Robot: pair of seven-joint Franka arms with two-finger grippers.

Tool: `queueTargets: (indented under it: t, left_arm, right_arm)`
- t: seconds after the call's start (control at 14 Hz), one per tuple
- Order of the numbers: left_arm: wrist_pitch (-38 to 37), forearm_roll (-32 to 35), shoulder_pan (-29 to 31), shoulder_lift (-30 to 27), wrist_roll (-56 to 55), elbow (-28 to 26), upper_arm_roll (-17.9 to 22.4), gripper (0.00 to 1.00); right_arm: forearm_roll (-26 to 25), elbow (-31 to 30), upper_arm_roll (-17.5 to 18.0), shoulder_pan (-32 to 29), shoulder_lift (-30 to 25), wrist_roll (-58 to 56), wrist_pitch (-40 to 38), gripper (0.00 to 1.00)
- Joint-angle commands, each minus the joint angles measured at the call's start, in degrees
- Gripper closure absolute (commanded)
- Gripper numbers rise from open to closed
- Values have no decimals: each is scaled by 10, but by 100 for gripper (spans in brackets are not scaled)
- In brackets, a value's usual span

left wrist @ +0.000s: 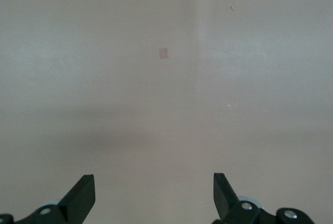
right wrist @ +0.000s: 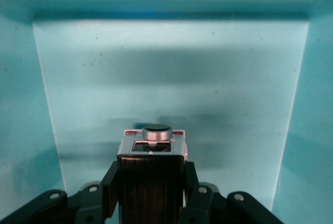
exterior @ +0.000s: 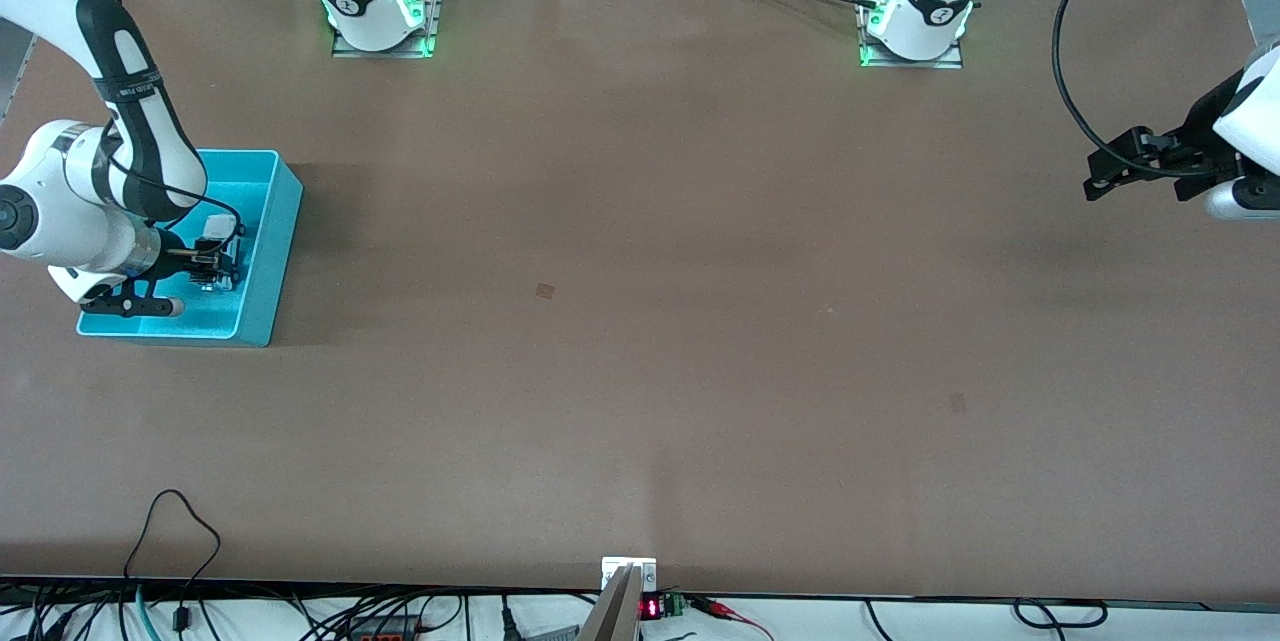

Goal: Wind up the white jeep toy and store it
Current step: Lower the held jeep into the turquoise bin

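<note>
My right gripper [right wrist: 151, 193] clamps the white jeep toy [right wrist: 151, 174] inside the turquoise bin [exterior: 280, 231], its long axis running out from my wrist, floor just below. My left gripper [left wrist: 154, 198] waits, fingers spread, over bare table.

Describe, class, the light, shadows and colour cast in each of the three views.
Front view: even overhead light, a soft shadow beside the turquoise bin. Left wrist view: washed-out table with a faint shadow band above the open left gripper. Right wrist view: strong cyan cast from the bin walls; the right gripper, shut on the white jeep toy, throws blurred shadows on the floor.
</note>
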Motion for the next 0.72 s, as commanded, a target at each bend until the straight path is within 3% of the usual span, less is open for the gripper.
queueTargets:
  t: [0.0, 0.5, 0.57, 0.64]
  left_arm:
    - [2, -12, 1, -11, -4, -9, 1, 0]
    - [3, -12, 1, -11, -4, -8, 1, 0]
    - [3, -12, 1, -11, -4, -8, 1, 0]
    - [3, -12, 1, -11, -4, -8, 1, 0]
  right_arm:
    - [5, -11, 7, -5, -6, 5, 4, 100]
    - [16, -17, 8, -5, -6, 6, 1, 100]
    - [16, -17, 8, -5, -6, 6, 1, 97]
    - [16, -17, 8, -5, -5, 6, 1, 86]
